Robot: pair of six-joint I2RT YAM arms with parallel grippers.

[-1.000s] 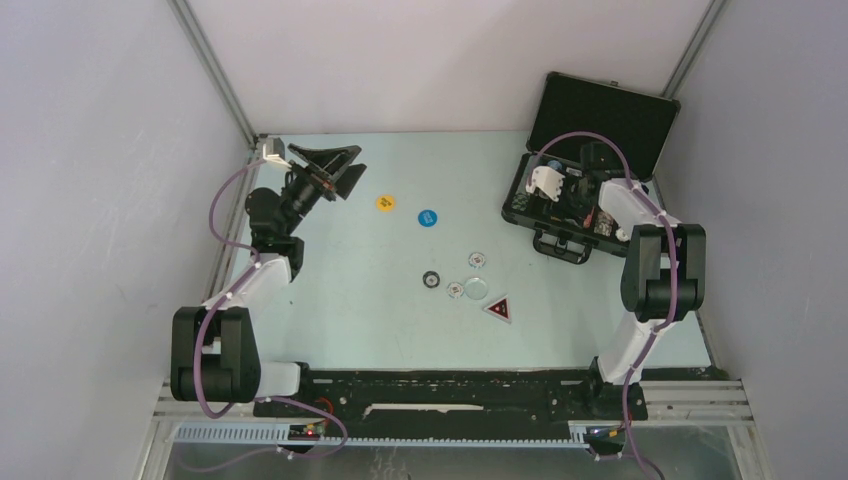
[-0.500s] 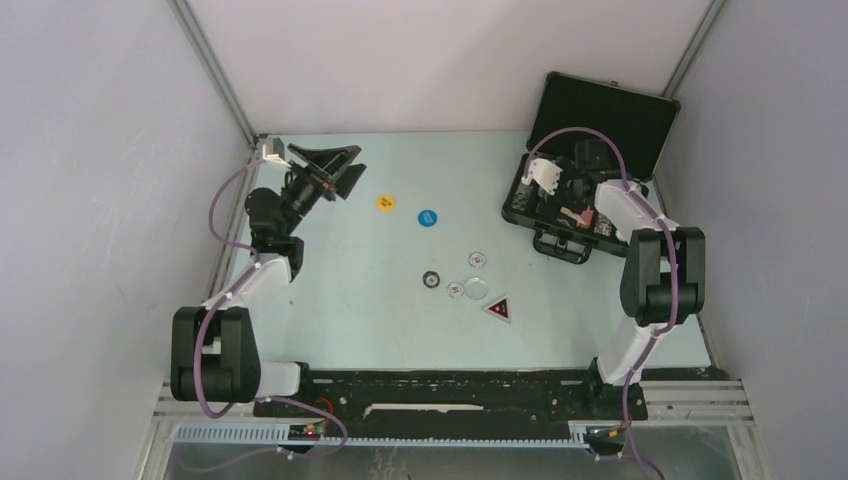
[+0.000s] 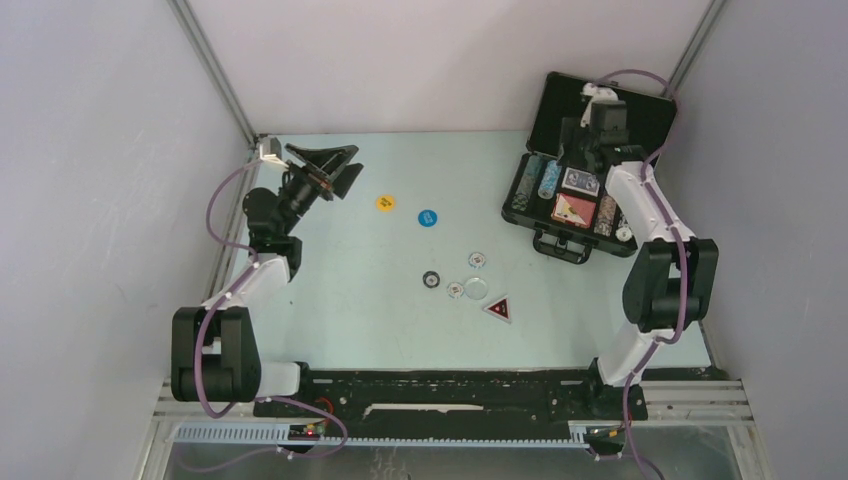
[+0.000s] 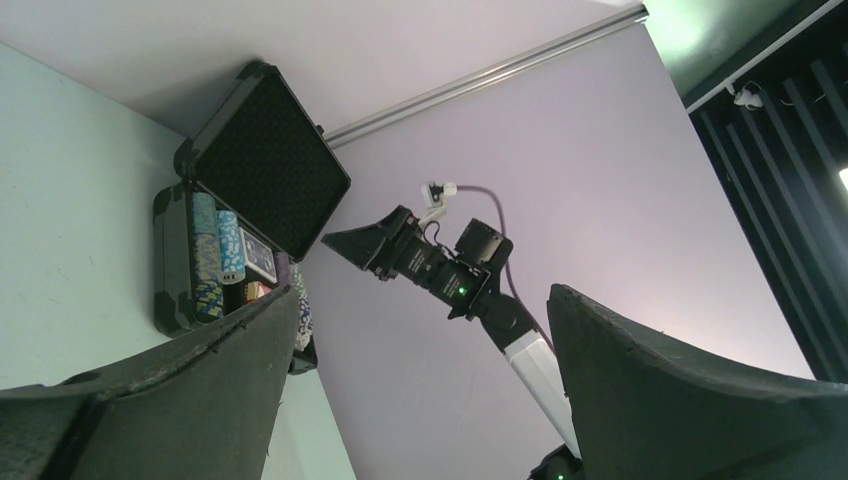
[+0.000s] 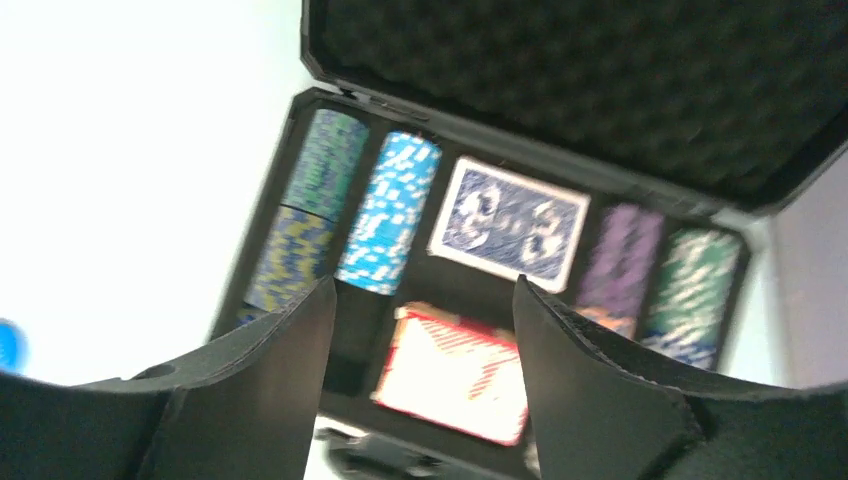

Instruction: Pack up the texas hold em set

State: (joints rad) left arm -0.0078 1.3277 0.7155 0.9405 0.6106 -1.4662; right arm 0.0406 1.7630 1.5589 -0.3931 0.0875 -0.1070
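The black briefcase (image 3: 553, 243) stands open at the back right, lid (image 3: 645, 112) up. In the right wrist view it holds rows of striped chips (image 5: 391, 212), a blue card deck (image 5: 510, 222) and a red deck (image 5: 455, 372). My right gripper (image 3: 578, 150) hovers above the case's back part, open and empty (image 5: 422, 290). On the table lie a yellow disc (image 3: 385, 202), a blue disc (image 3: 427, 217), patterned discs (image 3: 478, 260) and a red triangular token (image 3: 499, 308). My left gripper (image 3: 330, 165) is open and empty at the back left, raised (image 4: 420, 295).
A dark disc (image 3: 431, 279), a pale disc (image 3: 455, 290) and a clear disc (image 3: 476, 289) lie mid-table. Grey walls close in on both sides and the back. The left wrist view shows the case (image 4: 175, 270) and my right arm (image 4: 445, 270) from afar.
My right gripper rose out of the case and moved back toward the lid, uncovering the decks and chips. The left arm has not moved.
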